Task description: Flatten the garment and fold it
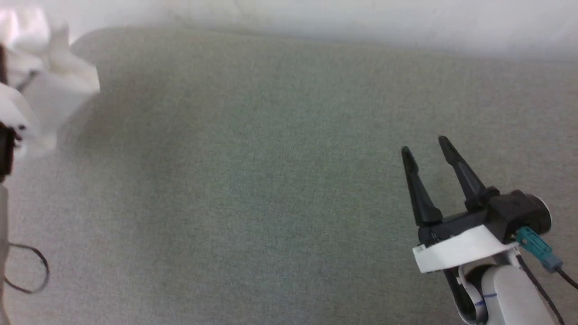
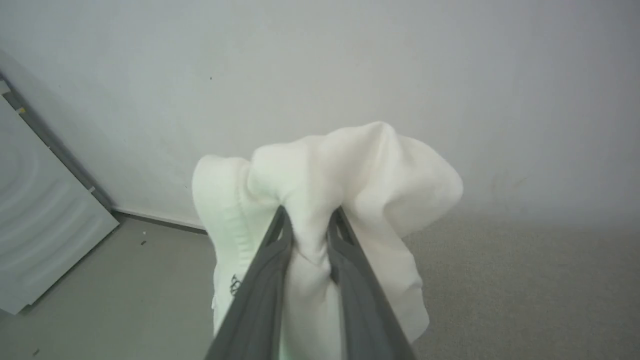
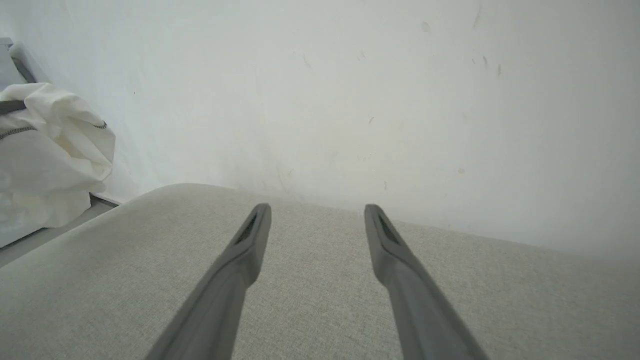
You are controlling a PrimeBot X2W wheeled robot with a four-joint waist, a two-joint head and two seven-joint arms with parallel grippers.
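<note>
The white garment [image 2: 345, 170] hangs bunched in the air, and my left gripper [image 2: 310, 215] is shut on a fold of it. In the head view the garment [image 1: 58, 85] shows blurred at the far left edge, above the corner of the grey-green cushioned surface [image 1: 253, 180]. The right wrist view catches the same garment [image 3: 50, 150] at its left edge, with dark stitching along a hem. My right gripper [image 1: 424, 146] stands open over the surface at the lower right, nothing between its fingers [image 3: 252, 235].
A pale wall [image 1: 361, 18] runs along the far edge of the surface. To the left lie a grey floor [image 2: 125, 280] and a white ribbed panel [image 2: 40, 210]. A loose dark cable [image 1: 36, 271] loops at the head view's lower left.
</note>
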